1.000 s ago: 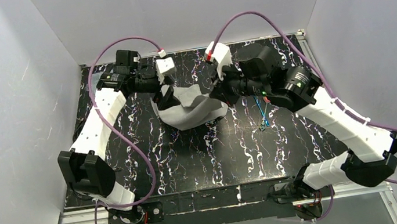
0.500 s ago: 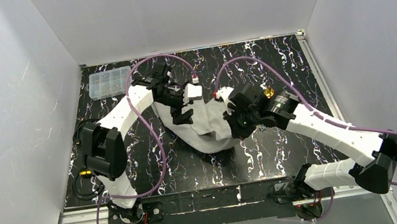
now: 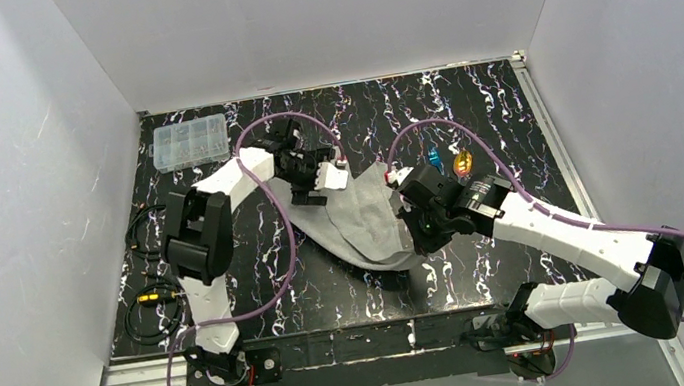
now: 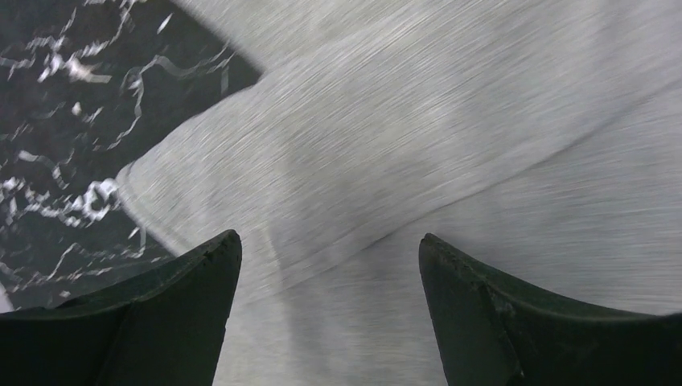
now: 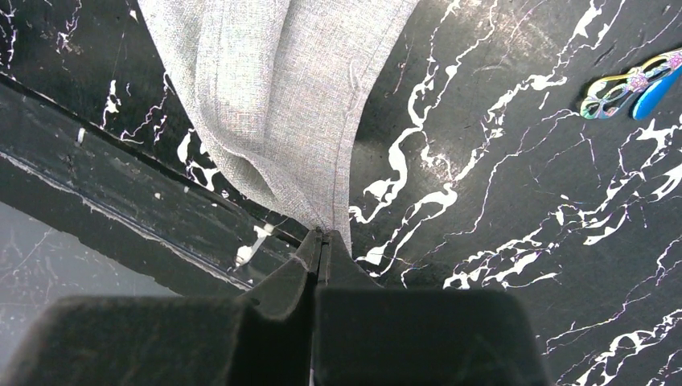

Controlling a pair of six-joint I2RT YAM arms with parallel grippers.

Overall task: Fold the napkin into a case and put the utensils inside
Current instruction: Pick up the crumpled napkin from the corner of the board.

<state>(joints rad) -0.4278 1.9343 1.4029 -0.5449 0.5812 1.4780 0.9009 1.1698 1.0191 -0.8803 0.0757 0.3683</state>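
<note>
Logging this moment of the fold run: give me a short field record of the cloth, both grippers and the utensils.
napkin: light grey, partly spread and creased on the table, not yet folded into a case
left gripper: open, fingers apart over the napkin's far left part
right gripper: shut on a corner of the napkin
blue utensil: on the table, apart from the napkin
gold utensil: beside the blue one, also outside the cloth
clear box: far left corner of the table
</note>
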